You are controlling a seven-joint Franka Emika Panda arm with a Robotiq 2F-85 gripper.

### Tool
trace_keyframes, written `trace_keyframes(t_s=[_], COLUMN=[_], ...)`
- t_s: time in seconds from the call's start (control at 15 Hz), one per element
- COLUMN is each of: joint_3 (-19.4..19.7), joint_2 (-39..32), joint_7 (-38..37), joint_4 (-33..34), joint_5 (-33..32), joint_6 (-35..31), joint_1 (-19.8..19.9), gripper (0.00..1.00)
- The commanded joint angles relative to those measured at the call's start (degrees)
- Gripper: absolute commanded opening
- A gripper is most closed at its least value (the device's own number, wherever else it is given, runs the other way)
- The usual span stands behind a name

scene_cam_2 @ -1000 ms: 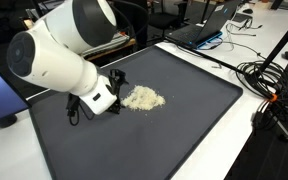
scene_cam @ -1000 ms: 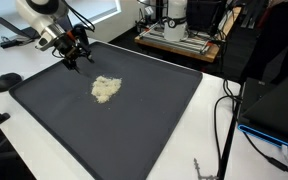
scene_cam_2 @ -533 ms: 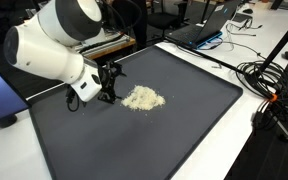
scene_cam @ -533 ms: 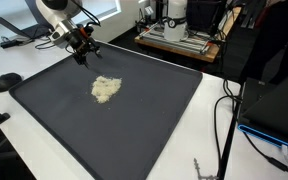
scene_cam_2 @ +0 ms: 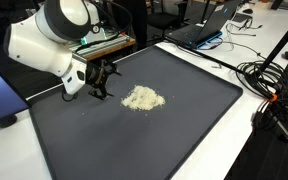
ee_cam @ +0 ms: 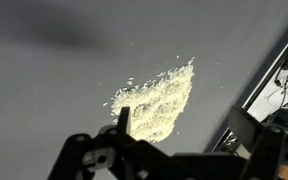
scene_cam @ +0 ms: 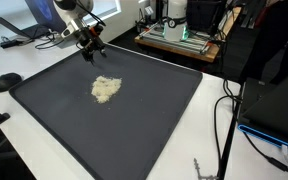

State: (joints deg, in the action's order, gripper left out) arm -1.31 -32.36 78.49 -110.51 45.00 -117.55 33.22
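A small pile of pale loose grains (scene_cam: pixel 106 89) (scene_cam_2: pixel 142 98) (ee_cam: pixel 156 100) lies on the dark grey mat (scene_cam: pixel 134 125) (scene_cam_2: pixel 164 135) in both exterior views. My gripper (scene_cam: pixel 91 51) (scene_cam_2: pixel 102 88) (ee_cam: pixel 182 128) hangs above the mat near its far edge, a little way from the pile, touching nothing. Its jaws stand wide open and empty. In the wrist view the two dark fingers (ee_cam: pixel 122 118) frame the lower edge of the pile from above.
A white table edge (scene_cam: pixel 209 150) borders the mat. Black cables (scene_cam_2: pixel 262 80) and laptops (scene_cam_2: pixel 209 25) lie to one side. A black round object (scene_cam: pixel 7 81) sits by the mat's corner. Equipment on a wooden board (scene_cam: pixel 179 35) stands behind.
The arm has sunk slightly and swung toward the mat's far edge, away from the grain pile. The jaws have stayed open. The pile has not moved.
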Motion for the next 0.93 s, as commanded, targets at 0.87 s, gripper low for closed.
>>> trace_keyframes(t_s=[0.87], joint_3=[6.7], joint_2=[9.9], joint_7=[-5.0], joint_4=[-15.9], joint_5=[10.5], joint_6=[-21.1], joint_1=[-15.1], gripper=[1.0])
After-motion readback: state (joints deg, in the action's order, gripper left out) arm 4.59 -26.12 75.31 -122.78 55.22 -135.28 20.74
